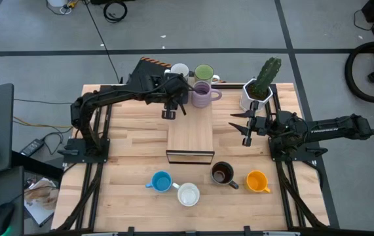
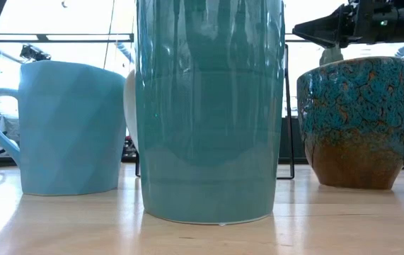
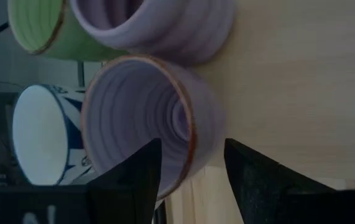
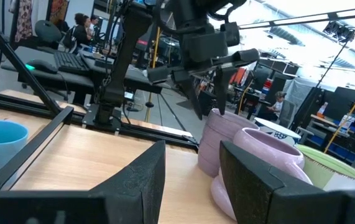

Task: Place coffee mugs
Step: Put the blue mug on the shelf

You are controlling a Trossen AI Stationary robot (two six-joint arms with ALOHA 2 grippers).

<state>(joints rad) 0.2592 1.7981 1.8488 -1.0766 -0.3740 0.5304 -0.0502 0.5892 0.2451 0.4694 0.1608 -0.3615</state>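
At the table's far side stand a white mug (image 1: 179,71), a green mug (image 1: 204,72) and two lilac mugs (image 3: 165,25). My left gripper (image 3: 193,180) is open, points down over the nearer lilac mug (image 3: 146,118), and has both fingers above its rim. My right gripper (image 1: 245,134) is open and empty, level above the table right of the wooden stand. Near the front edge stand a blue mug (image 1: 161,181), a white-inside mug (image 1: 188,195), a dark brown mug (image 1: 223,174) and an orange mug (image 1: 257,181).
A wooden stand with a dark frame (image 1: 190,134) sits mid-table between the far and near mugs. A white hexagonal pot with a cactus (image 1: 257,92) stands at the far right, just beyond my right gripper. People and desks show in the room beyond.
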